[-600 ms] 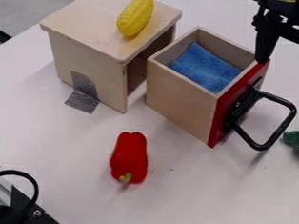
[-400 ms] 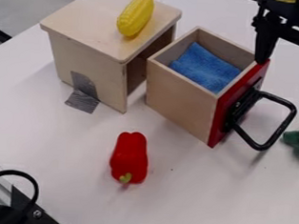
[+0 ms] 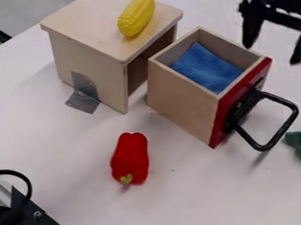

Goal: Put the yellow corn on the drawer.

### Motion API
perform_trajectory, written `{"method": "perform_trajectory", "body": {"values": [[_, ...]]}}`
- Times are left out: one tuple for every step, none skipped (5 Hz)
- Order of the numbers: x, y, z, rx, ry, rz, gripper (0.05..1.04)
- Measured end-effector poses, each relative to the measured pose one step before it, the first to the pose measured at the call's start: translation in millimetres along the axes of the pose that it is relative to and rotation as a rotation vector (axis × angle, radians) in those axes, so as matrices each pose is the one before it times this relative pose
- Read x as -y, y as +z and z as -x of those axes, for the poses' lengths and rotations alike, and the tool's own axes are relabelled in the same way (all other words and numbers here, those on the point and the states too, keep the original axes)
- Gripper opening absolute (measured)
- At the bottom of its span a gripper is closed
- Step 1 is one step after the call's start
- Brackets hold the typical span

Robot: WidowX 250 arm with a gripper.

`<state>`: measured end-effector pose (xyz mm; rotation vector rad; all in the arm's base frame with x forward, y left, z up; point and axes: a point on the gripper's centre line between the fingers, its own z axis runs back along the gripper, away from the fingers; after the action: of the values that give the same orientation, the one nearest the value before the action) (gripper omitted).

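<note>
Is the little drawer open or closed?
Open: the drawer is pulled out, and the blue cloth shows inside.

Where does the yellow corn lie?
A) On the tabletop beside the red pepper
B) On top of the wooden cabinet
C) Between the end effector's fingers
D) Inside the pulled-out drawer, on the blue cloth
B: the yellow corn rests on the flat top of the wooden cabinet, near its edge.
</note>
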<state>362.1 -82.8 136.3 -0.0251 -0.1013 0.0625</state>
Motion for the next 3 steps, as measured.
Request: {"method": "perform_trajectory", "body": {"values": [[-34.77,13.61,-12.04,0.0215,0.0581,-0.0101,0.999],[-41.27,28.37,-5.34,0.0673,0.0728,0.0173,0.999],[-40.59,15.61,6.29,0.0362,0.0388,-0.0222,0.999]]}}
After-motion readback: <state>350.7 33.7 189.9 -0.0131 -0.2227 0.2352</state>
